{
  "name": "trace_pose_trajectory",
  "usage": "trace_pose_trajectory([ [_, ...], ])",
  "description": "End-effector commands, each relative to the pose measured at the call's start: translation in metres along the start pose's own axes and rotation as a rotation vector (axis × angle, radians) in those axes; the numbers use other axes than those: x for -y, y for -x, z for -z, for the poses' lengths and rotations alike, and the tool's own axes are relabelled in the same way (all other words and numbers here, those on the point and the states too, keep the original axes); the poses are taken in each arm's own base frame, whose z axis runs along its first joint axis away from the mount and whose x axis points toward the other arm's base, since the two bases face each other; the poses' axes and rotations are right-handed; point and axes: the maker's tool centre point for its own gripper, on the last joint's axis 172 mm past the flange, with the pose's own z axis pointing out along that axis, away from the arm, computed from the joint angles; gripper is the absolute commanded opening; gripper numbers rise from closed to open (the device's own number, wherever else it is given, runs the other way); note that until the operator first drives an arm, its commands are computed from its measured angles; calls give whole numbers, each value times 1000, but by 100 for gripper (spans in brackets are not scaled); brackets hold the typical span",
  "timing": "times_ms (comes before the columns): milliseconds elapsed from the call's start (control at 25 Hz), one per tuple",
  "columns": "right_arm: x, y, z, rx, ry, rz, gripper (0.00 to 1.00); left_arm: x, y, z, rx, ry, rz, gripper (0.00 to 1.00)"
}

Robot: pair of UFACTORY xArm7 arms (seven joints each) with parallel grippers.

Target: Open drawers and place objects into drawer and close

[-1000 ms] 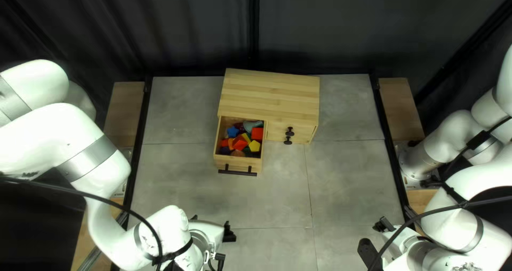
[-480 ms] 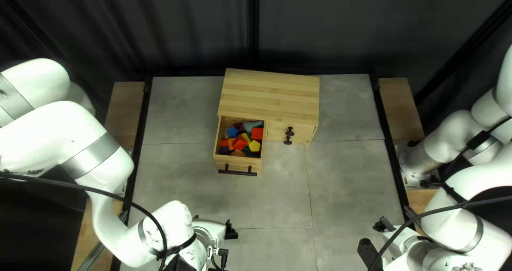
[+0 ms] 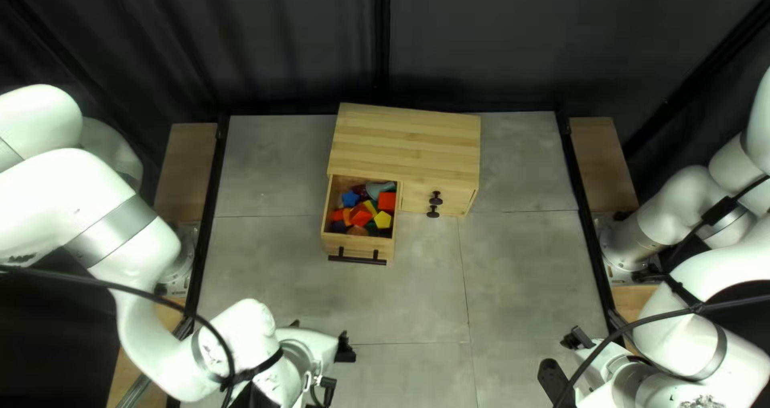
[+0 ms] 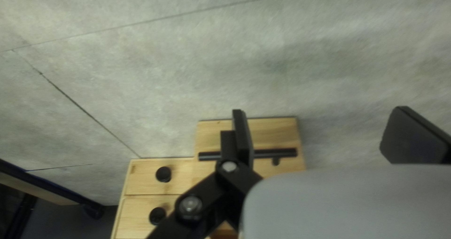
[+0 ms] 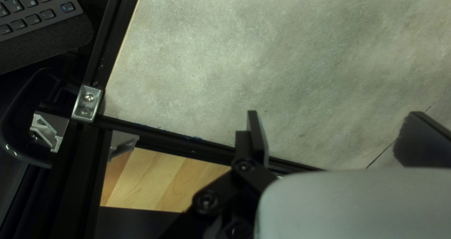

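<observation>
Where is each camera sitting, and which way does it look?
Top left view: above the table's near edge, slanting down at the cabinet; my left arm and right arm show.
Left wrist view: on my left wrist, looking along my open left gripper at the table and cabinet front.
Right wrist view: on my right wrist, looking along my open right gripper at a table corner and keyboard.
The top left and left wrist views share the cabinet and drawer handle.

The cabinet (image 3: 407, 142) is striped tan, the table (image 3: 525, 276) mottled grey.
</observation>
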Motion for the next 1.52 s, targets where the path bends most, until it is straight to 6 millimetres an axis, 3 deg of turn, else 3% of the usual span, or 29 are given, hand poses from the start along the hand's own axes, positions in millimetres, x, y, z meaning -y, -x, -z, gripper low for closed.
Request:
trace_pose_trajectory([
  [40,0,0,0,0,0,0,100,5,21,-13,5,3,-7,100],
  [240,0,0,0,0,0,0,100,23,35,-30,3,16,-5,100],
  [560,0,0,0,0,0,0,100,33,45,-57,-24,24,41,100],
  [1240,0,0,0,0,0,0,100,30,75,-69,-43,43,107,100],
  [1520,0,0,0,0,0,0,100,22,77,-73,-43,51,120,100],
])
